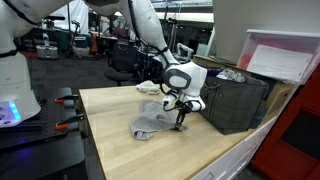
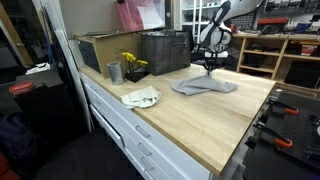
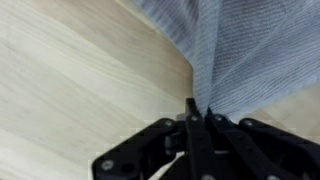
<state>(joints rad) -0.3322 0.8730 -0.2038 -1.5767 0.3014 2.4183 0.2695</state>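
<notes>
Claw (image 3: 192, 110) pinches the gray cloth (image 3: 250, 50) tight beside the black crate (image 1: 235, 100); best hold firm and lift slowly.

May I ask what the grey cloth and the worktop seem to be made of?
The grey cloth is probably woven or knitted fabric, matte: fine ribbed texture, soft folds. The worktop seems light wood, smooth, with visible grain lines.
</notes>
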